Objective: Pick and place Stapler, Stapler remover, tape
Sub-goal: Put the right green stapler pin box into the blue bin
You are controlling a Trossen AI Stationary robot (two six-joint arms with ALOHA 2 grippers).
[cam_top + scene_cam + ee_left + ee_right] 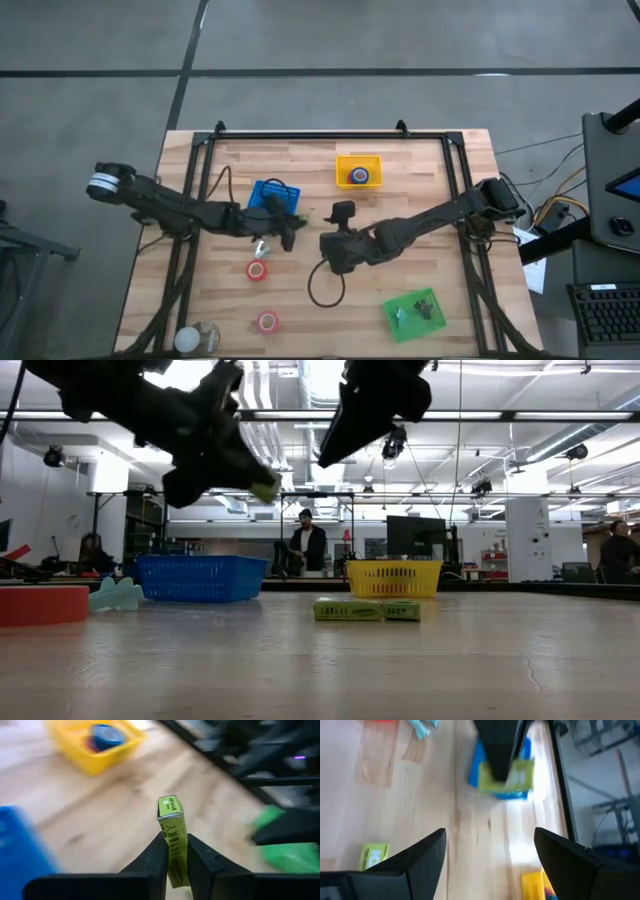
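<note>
My left gripper (174, 840) is shut on a small green box (170, 812), held in the air beside the blue basket (272, 195). My right gripper (490, 837) stands open above the table's middle (328, 248), with nothing between its fingers. Another green box (365, 610) lies flat on the table under it. A blue tape roll (360, 176) lies in the yellow basket (358, 160). Two red tape rolls (258, 270) (267, 321) lie flat on the table. The pale stapler remover (262, 248) lies beside them. I cannot make out the stapler. My left gripper pinches the green box's two broad sides (175, 851) between its two fingers, near the box's rear end. The fingers lie along the box, which sticks out past their tips. It is lifted clear of the table (265, 488).
A green basket (413, 310) with a small grey thing in it stands at the near right. A round pale object (200, 338) sits at the near left corner. A black cable loop (322, 285) lies under the right arm. People stand in the room behind the table.
</note>
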